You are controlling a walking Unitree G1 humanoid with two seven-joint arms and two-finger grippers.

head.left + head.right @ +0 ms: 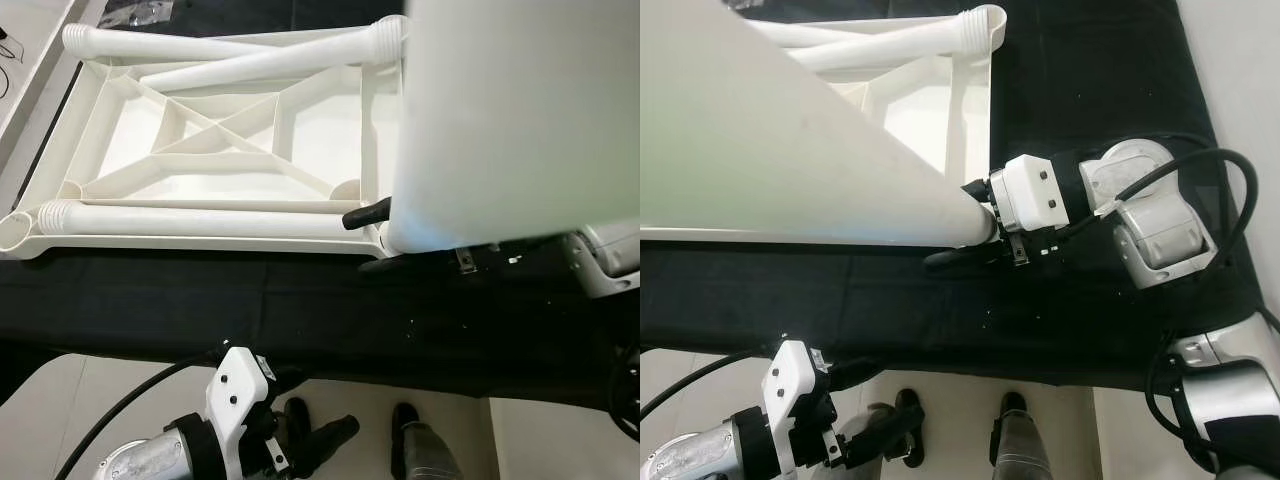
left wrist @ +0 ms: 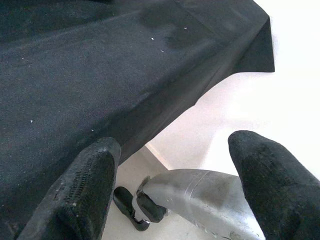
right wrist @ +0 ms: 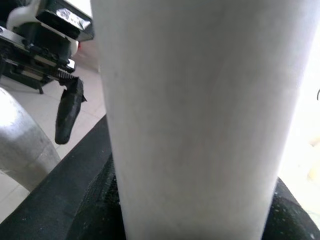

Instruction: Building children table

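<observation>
- We count one white plastic tabletop [image 1: 215, 140] lying upside down on the black cloth [image 1: 300, 310], its ribbed underside facing up with crossed diagonal braces.
- We count four white table legs: three lie across the upturned frame, two crossing near its far edge [image 1: 230, 52] and one along the near edge [image 1: 190, 220], each with a ribbed collar at one end.
- The fourth leg [image 1: 790, 150] is a smooth, plain white tube, held by our right gripper [image 1: 975, 225]; it runs up from the fingers close past the head camera.
- The right gripper's black fingers are closed around that leg's lower end, one finger [image 1: 365, 213] above it and one below, just beside the near corner of the tabletop.
- Our left gripper [image 2: 175, 180] hangs low beyond the near edge of the cloth, fingers [image 2: 87, 187] spread apart with nothing between them.
- Two dark shoes [image 1: 404, 420] of a person stand on the pale floor [image 1: 150, 380] below.
</observation>
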